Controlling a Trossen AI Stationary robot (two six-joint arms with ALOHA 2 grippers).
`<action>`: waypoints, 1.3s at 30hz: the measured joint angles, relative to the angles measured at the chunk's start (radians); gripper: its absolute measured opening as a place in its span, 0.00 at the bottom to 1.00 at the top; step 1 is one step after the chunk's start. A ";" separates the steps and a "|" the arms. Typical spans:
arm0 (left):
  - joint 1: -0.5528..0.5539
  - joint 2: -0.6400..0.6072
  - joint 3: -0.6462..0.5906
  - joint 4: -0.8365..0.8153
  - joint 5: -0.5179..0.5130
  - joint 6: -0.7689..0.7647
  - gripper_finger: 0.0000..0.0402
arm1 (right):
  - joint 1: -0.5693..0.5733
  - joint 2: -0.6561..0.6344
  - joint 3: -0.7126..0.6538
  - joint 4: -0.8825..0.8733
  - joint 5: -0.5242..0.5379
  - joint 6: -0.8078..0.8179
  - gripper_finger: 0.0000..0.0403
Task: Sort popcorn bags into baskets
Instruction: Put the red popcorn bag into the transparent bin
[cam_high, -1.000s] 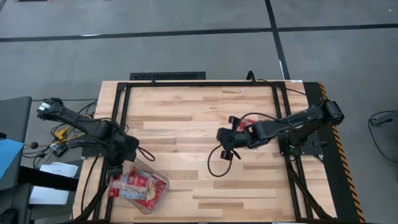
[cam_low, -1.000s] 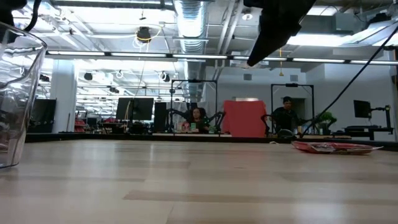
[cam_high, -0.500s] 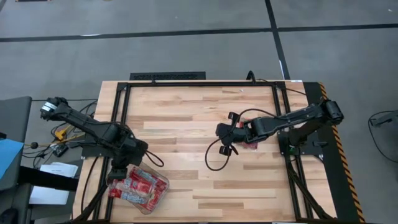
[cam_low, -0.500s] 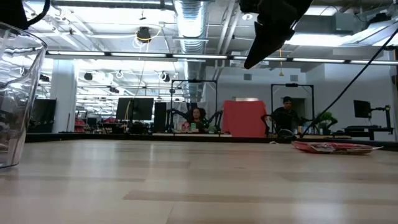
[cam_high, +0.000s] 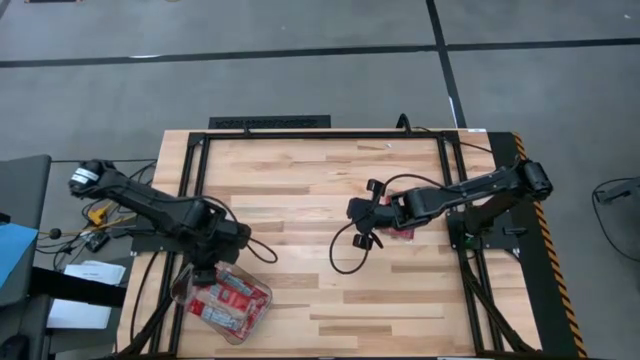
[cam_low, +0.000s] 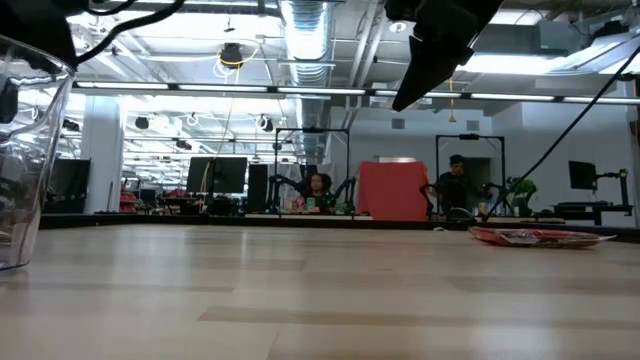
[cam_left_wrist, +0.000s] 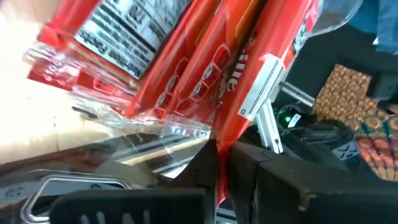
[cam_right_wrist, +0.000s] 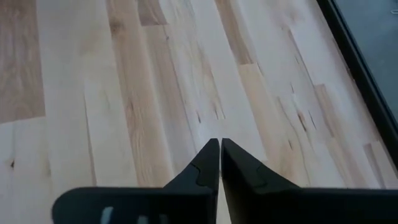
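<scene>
Near the table's near left corner stands a clear plastic basket (cam_high: 262, 296) with several red popcorn bags (cam_high: 228, 300) lying in it. My left gripper (cam_high: 203, 277) hangs over the basket's left end, shut on one red popcorn bag (cam_left_wrist: 273, 56). One more red bag (cam_high: 403, 229) lies flat on the table at centre right, partly under my right arm; the low view also shows that bag (cam_low: 535, 237). My right gripper (cam_high: 358, 222) hovers above bare wood just left of it, shut with nothing between its fingers (cam_right_wrist: 219, 163). My left gripper pinches a thin red edge of the popcorn bag (cam_left_wrist: 218, 167) between its two fingers. The fingers slant down into the basket's left end. The bag runs on away from the fingertips, alongside the other bags; whether it rests on them I cannot tell.
Bare wood fills the table's middle and far part. A black frame (cam_high: 300, 133) runs around the table top. My right arm's own black cable (cam_high: 345, 262) loops in the air above the wood. Boxes and cables (cam_high: 95, 215) lie off the table's left edge.
My left gripper has swung toward the table's right edge, from the basket's left rim to over its left end, still shut on the red bag. The bags now sit farther inside the basket.
</scene>
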 joint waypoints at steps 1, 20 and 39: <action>0.010 0.000 0.005 -0.002 0.001 0.005 0.03 | -0.002 0.000 0.000 0.000 0.000 0.000 0.12; 0.225 0.001 0.337 -0.194 -0.006 0.238 0.31 | -0.054 -0.001 -0.006 -0.043 0.000 0.019 0.18; 0.599 0.264 0.475 0.548 -0.229 0.223 0.30 | -0.147 -0.022 -0.409 -0.209 -0.009 0.600 0.05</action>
